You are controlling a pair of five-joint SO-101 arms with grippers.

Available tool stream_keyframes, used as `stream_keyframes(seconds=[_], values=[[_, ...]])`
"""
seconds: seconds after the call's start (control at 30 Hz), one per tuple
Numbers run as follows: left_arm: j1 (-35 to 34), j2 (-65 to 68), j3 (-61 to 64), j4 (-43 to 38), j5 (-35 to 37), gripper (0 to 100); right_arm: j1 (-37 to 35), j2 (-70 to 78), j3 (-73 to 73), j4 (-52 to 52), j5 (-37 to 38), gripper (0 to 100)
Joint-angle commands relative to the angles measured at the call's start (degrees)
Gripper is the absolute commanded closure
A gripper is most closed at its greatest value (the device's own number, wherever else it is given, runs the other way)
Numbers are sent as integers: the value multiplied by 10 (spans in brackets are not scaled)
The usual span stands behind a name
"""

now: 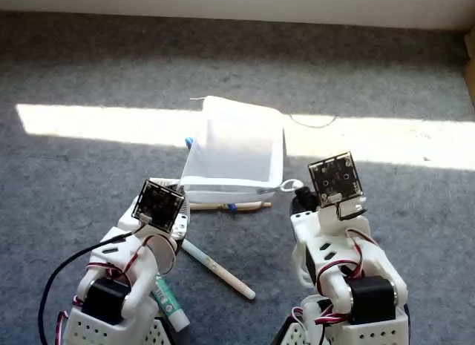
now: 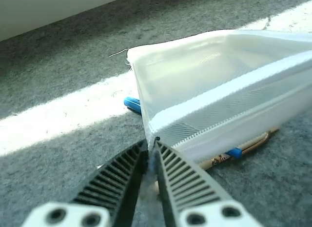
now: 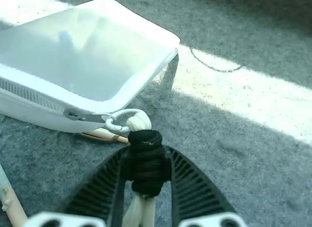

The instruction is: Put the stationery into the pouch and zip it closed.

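white mesh zip pouch lies mid grey carpeted surface, left fingers clamped on its corner, right fingers gripping the knotted zip-pull cord; I'd anchor left, pull straight along the zip line, white pen not yet inside

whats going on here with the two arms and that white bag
Two robot arms are working on a white mesh zip pouch lying on grey carpet. The left gripper pinches the pouch's near corner, while the right gripper is shut on the black-and-white knotted zipper cord. A white pen, a wooden pen with a blue band and a green-and-white glue stick lie outside on the carpet.
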Motion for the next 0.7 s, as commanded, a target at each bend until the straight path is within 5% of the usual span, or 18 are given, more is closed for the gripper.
stream_keyframes(seconds=[0.0,0.2,0.67], values=[[-11,-3,-28,4,4,908,15,-17,-12,0,0,995],[-12,-2,-15,2,71,712,15,-17,-14,-4,-1,995],[-11,0,22,-51,72,730,-71,-16,-95,51,-29,995]])
